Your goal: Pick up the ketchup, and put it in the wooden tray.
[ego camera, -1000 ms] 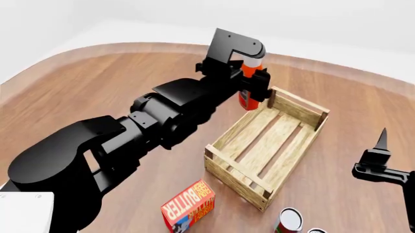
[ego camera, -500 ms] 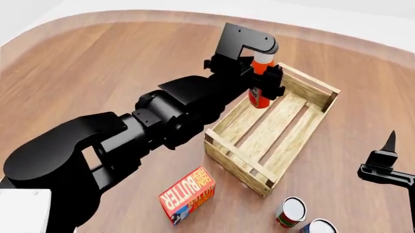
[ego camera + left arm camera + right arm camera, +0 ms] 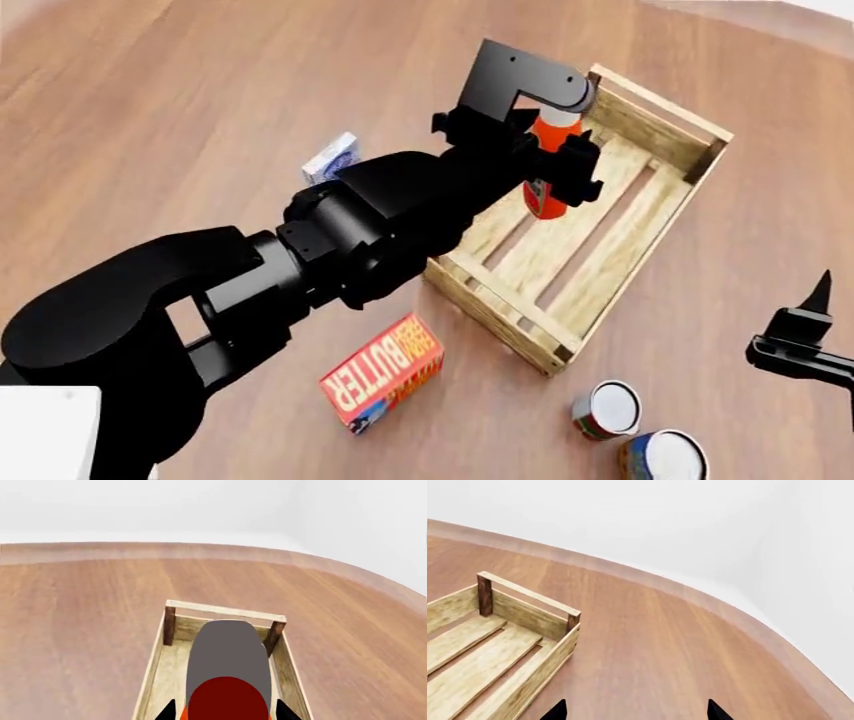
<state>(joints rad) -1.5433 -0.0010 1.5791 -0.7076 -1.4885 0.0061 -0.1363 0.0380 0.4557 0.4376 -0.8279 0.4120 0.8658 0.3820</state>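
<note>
ketchup (image 3: 546, 170): orange-red bottle with a white cap, upright, held in the air over the far half of the wooden tray; the left wrist view shows it from behind as a grey and red shape (image 3: 228, 680) filling the space between the fingertips.
small box (image 3: 330, 157): blue and white, lying on the floor at the far left of the objects, just beside the left arm.
left arm: black, reaches from the lower left of the head view up and across to the tray.
butter box (image 3: 383, 371): red-orange, flat on the floor near the tray's near left corner, apart from it.
left gripper (image 3: 557, 170): clenched on the ketchup, fingers on either side of the bottle's body.
wooden tray (image 3: 689, 190): pale slatted crate on the wood floor, set at a slant in the head view; nothing lies on its bottom slats; the ketchup hangs above them, not touching.
cans: a red-labelled can (image 3: 607, 410) and a blue-labelled one (image 3: 663, 457) stand close together on the floor by the tray's near corner, to its right.
right gripper (image 3: 810, 335): low at the right edge, well apart from the tray; in the right wrist view its two dark fingertips (image 3: 556, 711) stand spread with only bare floor between them, so it is released and holds nothing.
</note>
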